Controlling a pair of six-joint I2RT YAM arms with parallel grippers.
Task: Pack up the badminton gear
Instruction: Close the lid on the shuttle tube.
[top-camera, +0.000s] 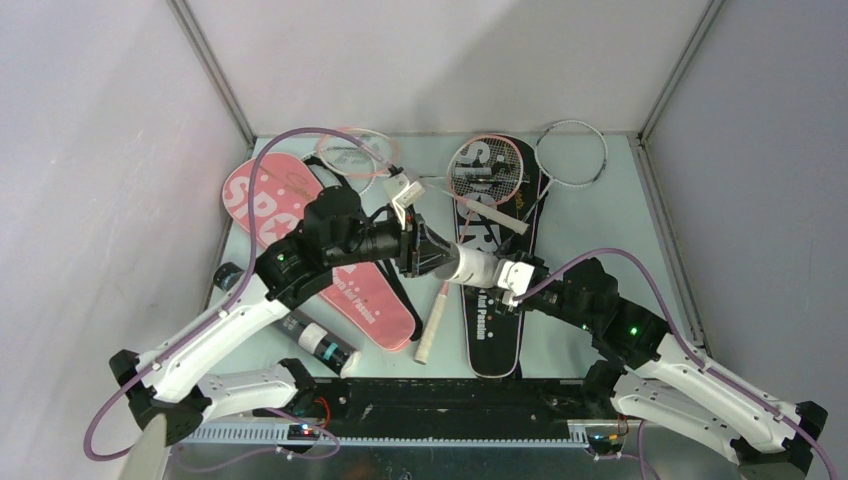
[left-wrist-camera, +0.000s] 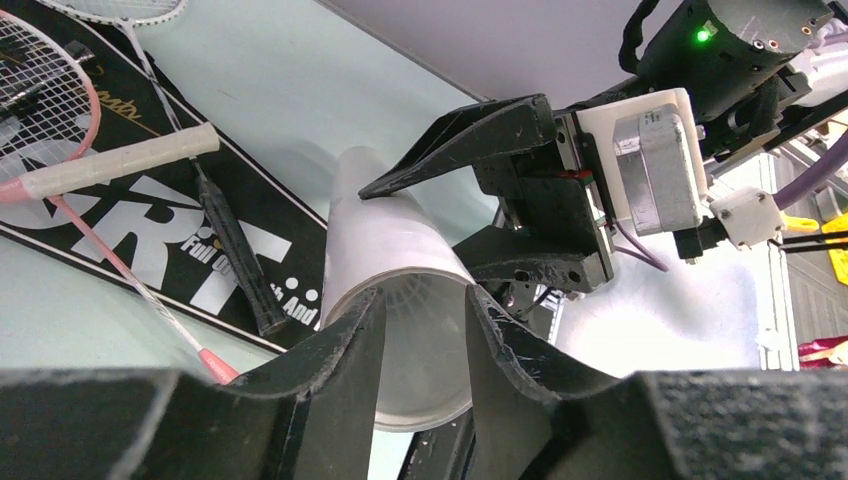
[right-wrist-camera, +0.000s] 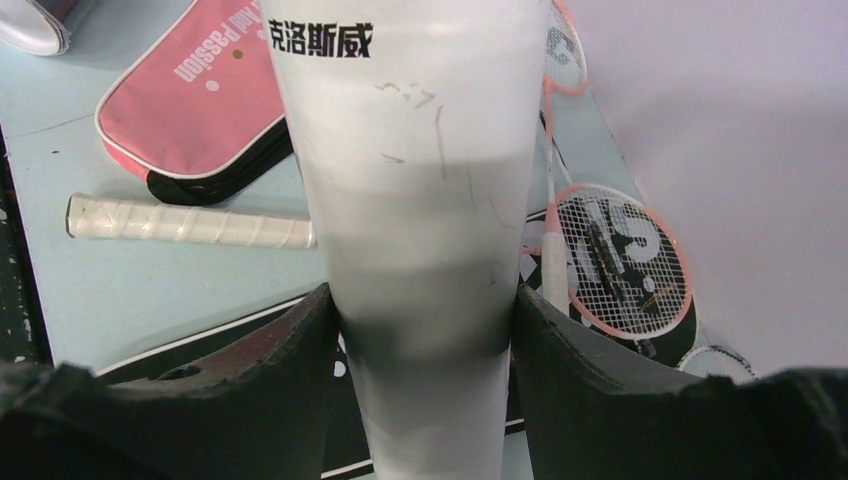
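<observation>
top view: white shuttle tube (top-camera: 474, 267) is up off the table (top-camera: 585, 235), above the black cover (top-camera: 497, 335). Long axis runs roughly left-right, open mouth facing the left gripper (top-camera: 445, 260).
left wrist: left jaws are partway apart right at the mouth, maybe to load it. Can't tell if they pinch anything.
right wrist: right gripper (right-wrist-camera: 422, 310) jaws are clamped on the tube body, probably bracing it. Tube runs up and down across the view.

bright, even light; wrist views blur up close.
</observation>
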